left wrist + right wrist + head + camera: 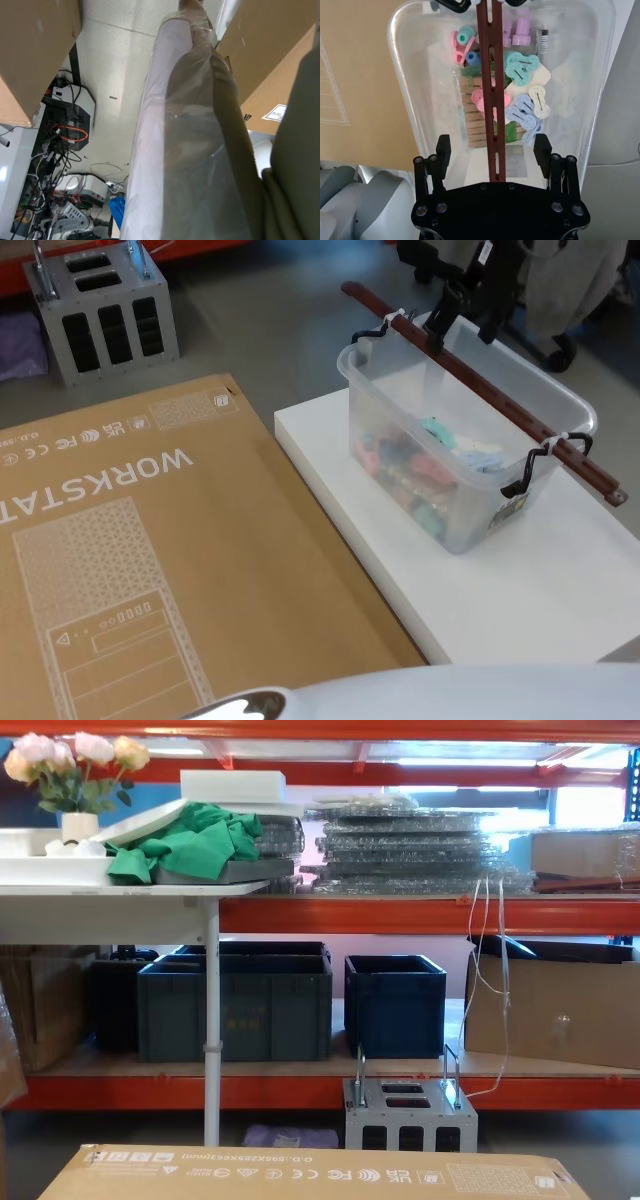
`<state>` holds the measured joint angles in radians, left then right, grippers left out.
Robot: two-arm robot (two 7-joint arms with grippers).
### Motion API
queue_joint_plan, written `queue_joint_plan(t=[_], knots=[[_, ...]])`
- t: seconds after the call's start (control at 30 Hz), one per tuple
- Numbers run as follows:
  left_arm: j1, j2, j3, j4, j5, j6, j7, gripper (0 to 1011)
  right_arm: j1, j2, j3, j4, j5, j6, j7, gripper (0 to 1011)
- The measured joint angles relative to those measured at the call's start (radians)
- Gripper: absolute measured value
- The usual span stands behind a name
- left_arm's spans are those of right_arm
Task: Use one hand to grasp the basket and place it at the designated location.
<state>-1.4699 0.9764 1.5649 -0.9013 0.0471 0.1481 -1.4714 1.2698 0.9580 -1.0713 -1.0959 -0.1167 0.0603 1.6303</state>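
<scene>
Presently itemised, head view as the clock face:

1. Basket [455, 510], translucent white tub, at 2 o'clock. It stands upright on a white platform [540, 590], its long axis running from 11 towards 4 o'clock. In the right wrist view the basket [420, 100] is seen from above, mouth open.
2. Handle [480, 390], a slotted brown bar lying lengthwise over the rim and overhanging both ends. A black hook [530, 470] fastens it at the near end. The handle [490, 75] runs straight up the middle of the right wrist view.
3. Contents [520, 105]: small pink, blue, green and cream pieces, possibly plastic clips, heaped on the floor of the tub.
4. Right gripper [462, 338], at 1 o'clock, poised over the basket's far end. In the right wrist view the right gripper [493, 150] has its fingers [443, 150] spread, one on each side of the bar with a gap on both sides, grasping nothing.
5. Cardboard box [150, 570], flat and printed, at 8 o'clock, just beside the platform.
6. Grey metal box [105, 315], slotted, on the floor at 11 o'clock.
</scene>
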Motion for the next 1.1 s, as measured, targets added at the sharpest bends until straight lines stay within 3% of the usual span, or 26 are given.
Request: queue_joint_plan(t=[0.4,0.57,1.1], knots=[[0.0,0.0,0.0,0.0,0.0,0.0,0.0,0,-0.005,-0.061,-0.045,0.088,-0.009,-0.039,0.015,1002],[0.0,0.0,0.0,0.0,0.0,0.0,0.0,0,-0.012,-0.11,-0.072,0.149,-0.01,-0.064,0.019,1001],[0.0,0.0,0.0,0.0,0.0,0.0,0.0,0,-0.012,-0.17,-0.114,0.252,-0.015,-0.104,0.023,1001]])
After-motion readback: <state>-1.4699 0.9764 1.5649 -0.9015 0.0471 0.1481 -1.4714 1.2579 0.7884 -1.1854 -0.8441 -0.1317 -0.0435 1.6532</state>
